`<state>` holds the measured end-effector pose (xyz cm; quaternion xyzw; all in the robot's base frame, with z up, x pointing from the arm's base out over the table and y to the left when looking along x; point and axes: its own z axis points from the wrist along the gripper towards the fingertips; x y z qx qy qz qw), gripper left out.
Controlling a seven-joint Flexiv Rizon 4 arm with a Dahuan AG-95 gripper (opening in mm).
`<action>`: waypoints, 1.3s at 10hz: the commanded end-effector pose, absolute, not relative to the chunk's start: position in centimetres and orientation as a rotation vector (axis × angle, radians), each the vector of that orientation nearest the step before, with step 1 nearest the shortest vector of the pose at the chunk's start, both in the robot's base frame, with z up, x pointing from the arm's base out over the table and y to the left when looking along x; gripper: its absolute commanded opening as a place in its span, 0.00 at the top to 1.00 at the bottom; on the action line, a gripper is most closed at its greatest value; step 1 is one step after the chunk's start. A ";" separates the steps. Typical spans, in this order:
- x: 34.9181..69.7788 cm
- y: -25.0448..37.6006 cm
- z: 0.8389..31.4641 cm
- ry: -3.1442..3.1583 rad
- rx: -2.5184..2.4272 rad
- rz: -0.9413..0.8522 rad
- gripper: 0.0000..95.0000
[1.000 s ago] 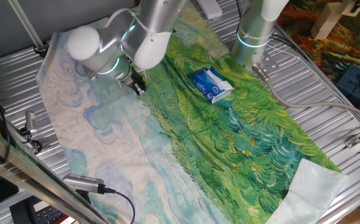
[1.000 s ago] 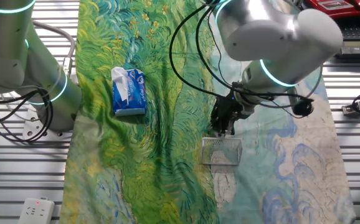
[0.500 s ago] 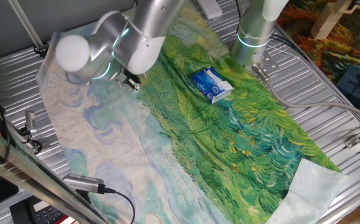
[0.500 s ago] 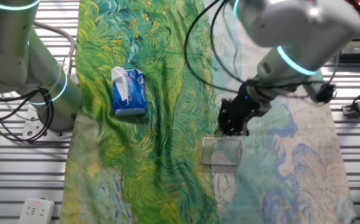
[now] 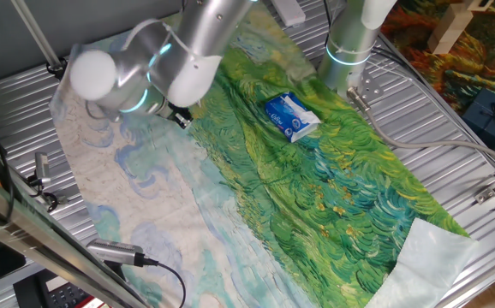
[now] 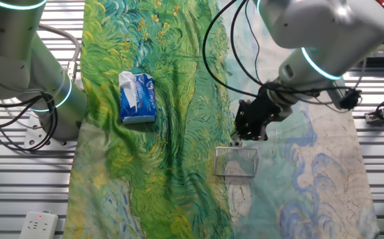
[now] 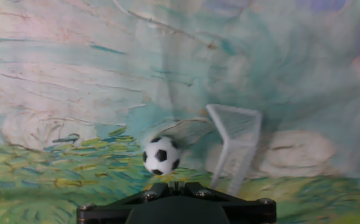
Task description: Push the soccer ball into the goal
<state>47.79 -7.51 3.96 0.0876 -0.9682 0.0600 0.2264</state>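
The soccer ball (image 7: 161, 155) is a tiny white ball with black patches on the painted cloth, just ahead of my fingertips in the hand view. The goal (image 7: 236, 142) is a small white netted frame standing to the ball's right and slightly beyond it, a short gap away. In the other fixed view the goal (image 6: 236, 161) sits just below my gripper (image 6: 243, 137), and the ball (image 6: 235, 142) shows as a white speck at the fingertips. My gripper (image 7: 175, 185) is shut and holds nothing. In one fixed view the gripper (image 5: 180, 118) points down at the cloth; ball and goal are hidden there.
A blue-and-white packet (image 6: 137, 97) lies on the green part of the cloth, well left of the goal; it shows in both fixed views (image 5: 290, 116). A second arm's base (image 5: 350, 51) stands at the cloth's far edge. Cables lie on the metal table (image 6: 378, 199).
The arm's upper links have swung sideways and the gripper has shifted slightly beside the goal's mouth. The goal and the packet have not moved.
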 end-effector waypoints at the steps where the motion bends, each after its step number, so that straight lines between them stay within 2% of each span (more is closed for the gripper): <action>1: 48.1 -6.4 3.7 -2.875 -0.187 -0.188 1.00; 10: 48.8 -4.6 3.2 -2.928 -0.251 -0.204 1.00; 12: 48.8 -4.7 2.9 -2.926 -0.230 -0.145 1.00; 13: 48.6 -5.3 2.8 -2.924 -0.153 -0.017 1.00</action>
